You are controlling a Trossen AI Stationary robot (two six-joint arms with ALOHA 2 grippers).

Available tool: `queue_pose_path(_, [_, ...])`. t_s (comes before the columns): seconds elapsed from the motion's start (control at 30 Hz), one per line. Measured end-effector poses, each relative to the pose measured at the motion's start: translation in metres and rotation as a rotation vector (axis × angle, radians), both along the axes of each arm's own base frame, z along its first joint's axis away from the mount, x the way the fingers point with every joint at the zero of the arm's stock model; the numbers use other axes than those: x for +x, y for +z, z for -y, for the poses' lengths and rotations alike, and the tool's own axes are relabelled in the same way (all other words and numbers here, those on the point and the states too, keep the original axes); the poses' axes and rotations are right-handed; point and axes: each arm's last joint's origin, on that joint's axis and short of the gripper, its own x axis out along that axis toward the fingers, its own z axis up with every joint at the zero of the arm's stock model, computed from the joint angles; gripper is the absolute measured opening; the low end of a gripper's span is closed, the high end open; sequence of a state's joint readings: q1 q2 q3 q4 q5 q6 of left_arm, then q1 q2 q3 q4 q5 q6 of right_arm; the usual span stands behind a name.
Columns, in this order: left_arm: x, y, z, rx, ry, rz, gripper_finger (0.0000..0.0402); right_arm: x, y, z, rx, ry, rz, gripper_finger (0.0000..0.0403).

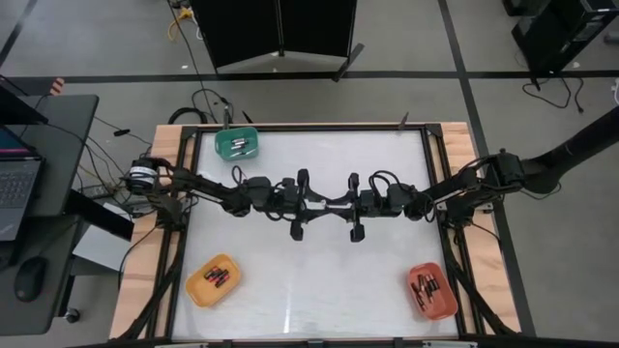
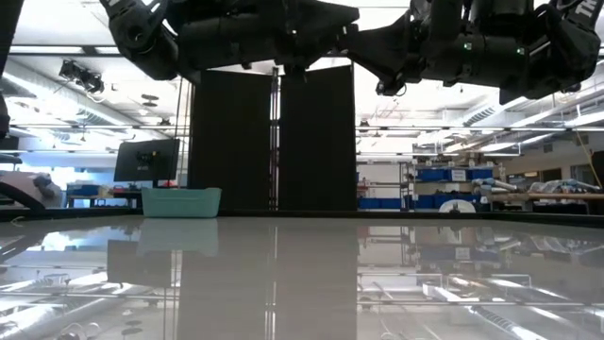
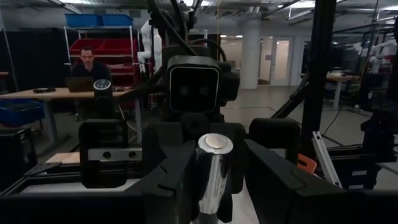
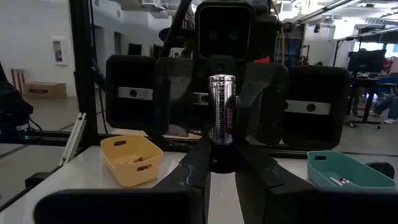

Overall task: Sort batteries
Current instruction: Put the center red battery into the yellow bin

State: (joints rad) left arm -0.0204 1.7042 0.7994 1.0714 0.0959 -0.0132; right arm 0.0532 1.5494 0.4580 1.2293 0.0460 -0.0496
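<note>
Both arms meet level over the middle of the table, high above it. One battery [image 4: 222,115], silvery with a dark lower end, stands upright between them. My right gripper [image 4: 222,163] is shut on it. My left gripper [image 3: 217,165] faces it from the table's left and is open. Its fingers [image 3: 177,180] stand on either side of the battery [image 3: 214,171], and a gap shows on one side. In the high view the grippers [image 1: 331,203] meet, but the battery is too small to make out there. My right gripper pinches the battery's dark lower end [image 4: 221,155] between its two fingers. The fingers come level from the table's right side. The battery stands upright above them, lifted clear of the table.
A green tray [image 1: 237,145] with batteries sits at the far left. A yellow tray [image 1: 214,280] is near left and an orange tray [image 1: 431,290] near right, both holding batteries. A person sits at a desk [image 3: 87,68] beyond the table.
</note>
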Motion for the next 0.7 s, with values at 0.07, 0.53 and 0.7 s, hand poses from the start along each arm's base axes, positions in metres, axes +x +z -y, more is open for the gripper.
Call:
queue_pose_path(0.07, [-0.0001, 0.0006, 0.0002, 0.0, -0.004, 0.007, 0.0137, 0.0, 0.0, 0.0001, -0.004, -0.003, 0.0, 0.0058])
queue_pose_path(0.53, [-0.0014, 0.0065, 0.0005, -0.013, -0.018, 0.062, 0.0122, 0.0002, 0.0, 0.0001, -0.007, -0.003, -0.002, 0.0058])
queue_pose_path(0.7, [-0.0013, 0.0065, 0.0004, -0.007, -0.012, 0.062, 0.0062, 0.0002, -0.0001, 0.0, -0.004, 0.002, -0.003, 0.0058])
